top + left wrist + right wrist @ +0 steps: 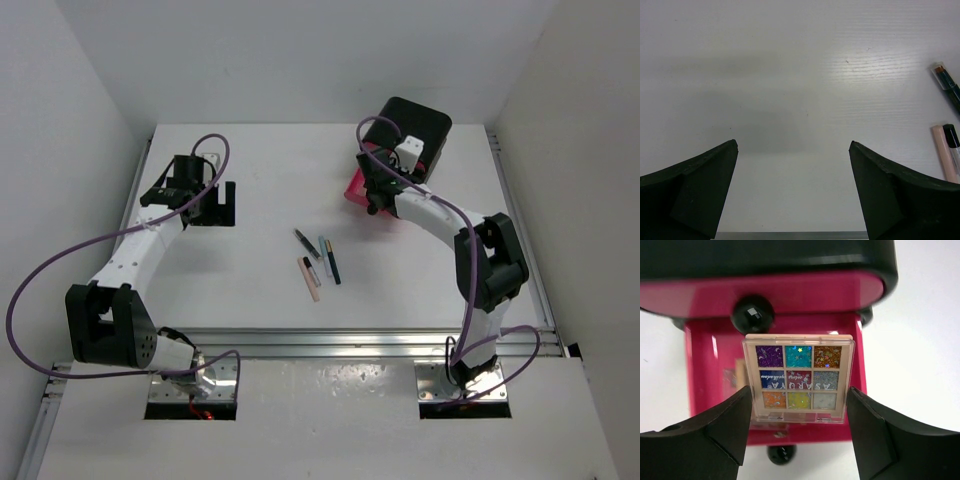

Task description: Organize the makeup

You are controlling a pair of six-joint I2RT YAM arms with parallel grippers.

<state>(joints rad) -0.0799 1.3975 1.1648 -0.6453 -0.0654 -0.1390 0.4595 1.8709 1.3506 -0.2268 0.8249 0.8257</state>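
Our right hand (799, 390) grips a square eyeshadow palette (799, 370) over the open pink drawer (700, 365) of the black box (765, 255), far right. Our left hand (793, 145) gapes wide above the worktop (790, 60); the pencils (312, 281) lie mid-worktop.

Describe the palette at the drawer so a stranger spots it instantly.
Find the black box at the far right of the table; its pink drawer stands open. Over that drawer, in the right gripper, is a square peach-framed palette: unlike the slim pencils mid-table, it shows a three-by-three glitter grid.
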